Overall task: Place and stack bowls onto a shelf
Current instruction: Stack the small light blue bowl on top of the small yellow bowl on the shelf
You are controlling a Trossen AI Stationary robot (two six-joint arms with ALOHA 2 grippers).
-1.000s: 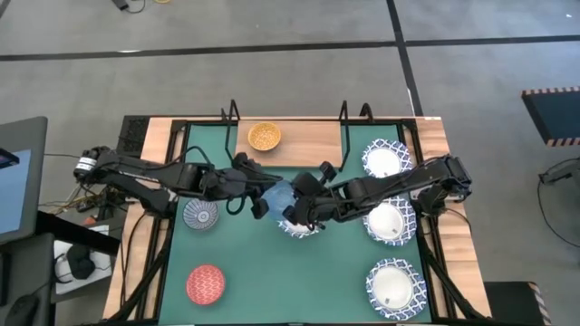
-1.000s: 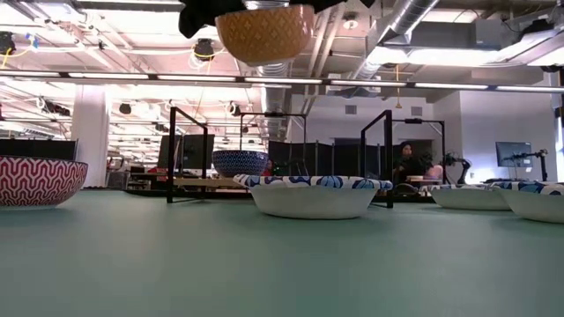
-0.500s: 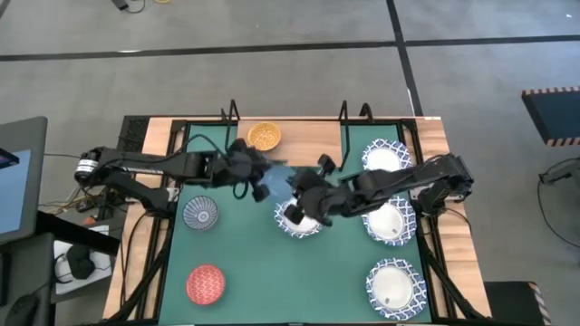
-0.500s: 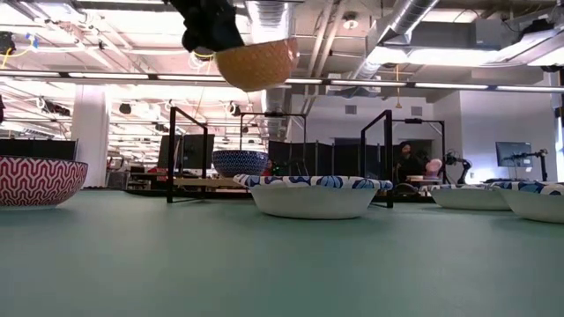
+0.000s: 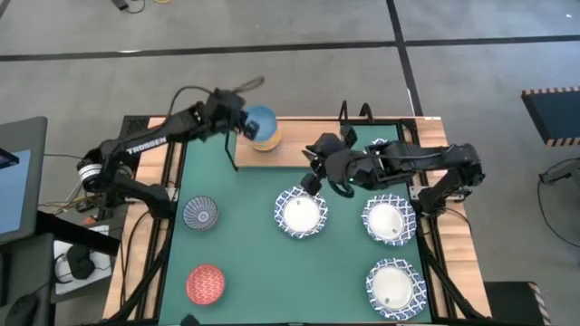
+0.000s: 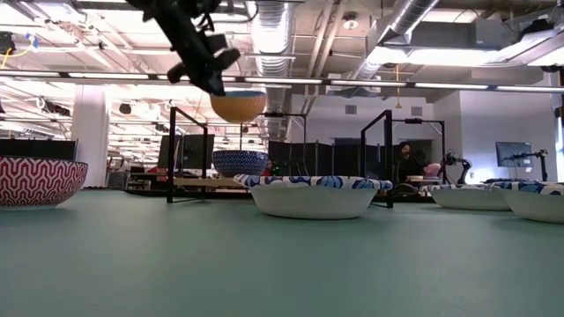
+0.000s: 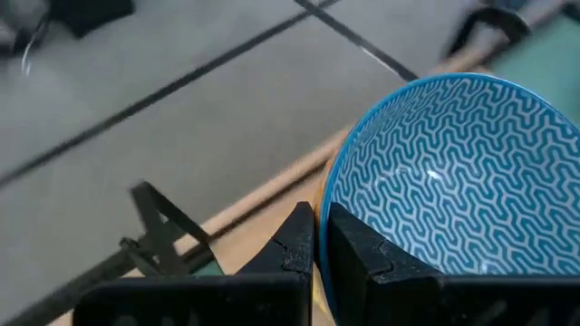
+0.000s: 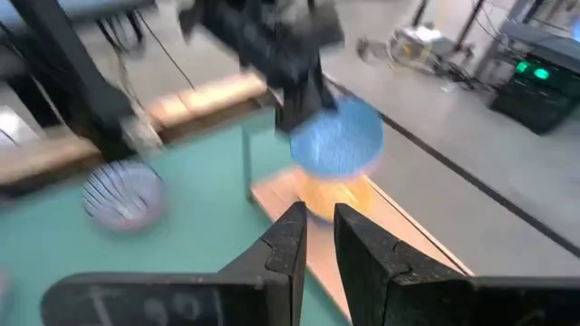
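left gripper (image 5: 237, 119) clamping blue bowl (image 5: 260, 122), above shelf (image 5: 290, 145)

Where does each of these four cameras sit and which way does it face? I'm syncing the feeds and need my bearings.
High view: overhead, straight down on the green mat; both arms show.
Low view: table height, level across the mat; left arm descends with the blue bowl.
Left wrist view: past the left gripper, clamped on that bowl's rim.
Right wrist view: past the right gripper, toward the shelf.
Shared: all four show the blue bowl.
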